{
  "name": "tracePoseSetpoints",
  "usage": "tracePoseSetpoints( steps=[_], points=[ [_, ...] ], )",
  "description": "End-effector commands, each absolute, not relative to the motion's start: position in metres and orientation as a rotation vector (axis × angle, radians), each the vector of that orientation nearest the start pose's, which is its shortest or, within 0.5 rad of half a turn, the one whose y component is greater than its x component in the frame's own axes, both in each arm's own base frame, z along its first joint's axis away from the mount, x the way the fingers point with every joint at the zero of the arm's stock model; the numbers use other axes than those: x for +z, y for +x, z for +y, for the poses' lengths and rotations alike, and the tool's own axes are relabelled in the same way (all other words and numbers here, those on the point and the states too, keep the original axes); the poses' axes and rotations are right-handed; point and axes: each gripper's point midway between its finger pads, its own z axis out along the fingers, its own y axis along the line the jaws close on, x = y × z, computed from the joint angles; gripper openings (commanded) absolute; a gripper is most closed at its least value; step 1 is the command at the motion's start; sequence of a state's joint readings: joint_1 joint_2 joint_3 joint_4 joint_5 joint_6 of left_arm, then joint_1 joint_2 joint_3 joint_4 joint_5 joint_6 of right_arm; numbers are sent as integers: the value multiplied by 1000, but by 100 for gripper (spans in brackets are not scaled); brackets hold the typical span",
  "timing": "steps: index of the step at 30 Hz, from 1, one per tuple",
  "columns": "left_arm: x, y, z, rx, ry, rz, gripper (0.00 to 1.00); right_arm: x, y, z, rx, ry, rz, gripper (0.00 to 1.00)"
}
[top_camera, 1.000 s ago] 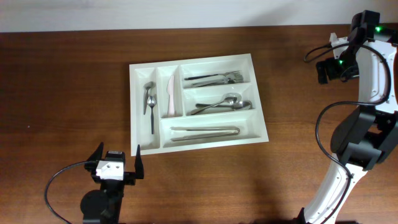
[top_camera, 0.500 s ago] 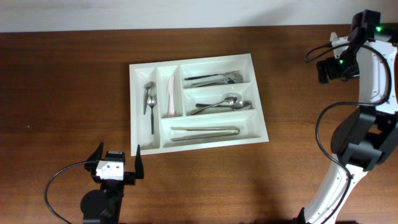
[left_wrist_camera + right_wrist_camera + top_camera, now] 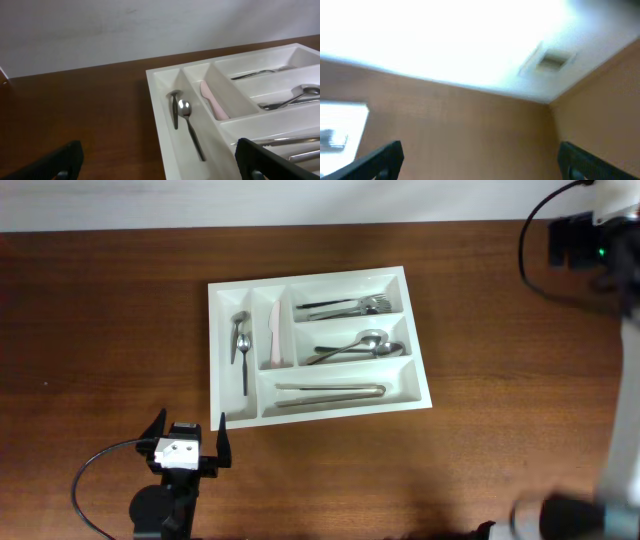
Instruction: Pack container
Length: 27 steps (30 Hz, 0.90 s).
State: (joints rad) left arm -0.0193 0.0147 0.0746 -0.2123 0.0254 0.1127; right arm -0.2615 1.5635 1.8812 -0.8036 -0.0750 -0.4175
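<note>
The container (image 3: 418,385) is a large white cutlery tray in the middle of the table. Its two narrow compartments hold small spoons (image 3: 240,345) and a pale pink knife (image 3: 273,335). The three long ones hold forks (image 3: 345,306), spoons (image 3: 355,345) and tongs (image 3: 330,391). My left gripper (image 3: 190,436) is open and empty, just in front of the tray's front left corner. In the left wrist view the gripper (image 3: 160,167) faces the tray's rim (image 3: 156,102) and the spoons (image 3: 187,120). My right gripper (image 3: 480,167) is open, empty and points slantwise down at the table and wall.
The right arm's dark wrist part (image 3: 578,242) is blurred at the far right top corner, well away from the tray. Brown wooden table (image 3: 100,330) lies all round the tray. A pale wall runs along the table's far edge.
The right arm has swung up and out toward the top right corner and is blurred. The left arm and the tray have not moved.
</note>
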Motion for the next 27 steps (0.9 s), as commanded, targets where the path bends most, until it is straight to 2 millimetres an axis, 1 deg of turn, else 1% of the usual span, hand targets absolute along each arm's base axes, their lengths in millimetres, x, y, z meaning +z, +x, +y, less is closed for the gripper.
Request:
tracePoseSetpoints(
  steps=[1,4,7,11,14,16,19,22,25,27],
  points=[
    [152,240,-9,59,145,1715,99,416,398,-64,-300,-267,1936,99],
    [152,240,-9,59,145,1715,99,429,362,-37,-295,-307,1809,99],
    [152,240,-9,59,145,1715,99,432,324,-8,-263,-361,1685,99],
    [152,240,-9,59,145,1715,99,430,276,21,-223,-412,1512,98],
    [152,240,-9,59,145,1715,99,422,246,34,-198,-431,1399,99],
    [152,240,-9,59,145,1716,99,411,229,41,-179,-443,1328,99],
    [152,240,-9,59,145,1716,99,397,213,49,-157,-462,1230,99],
    [152,240,-9,59,145,1715,99,382,206,53,-152,-474,1140,99],
    [152,240,-9,59,145,1715,99,366,205,54,-158,-469,1095,99],
    [152,240,-9,59,145,1715,99,353,208,54,-157,-470,1101,99]
  ],
)
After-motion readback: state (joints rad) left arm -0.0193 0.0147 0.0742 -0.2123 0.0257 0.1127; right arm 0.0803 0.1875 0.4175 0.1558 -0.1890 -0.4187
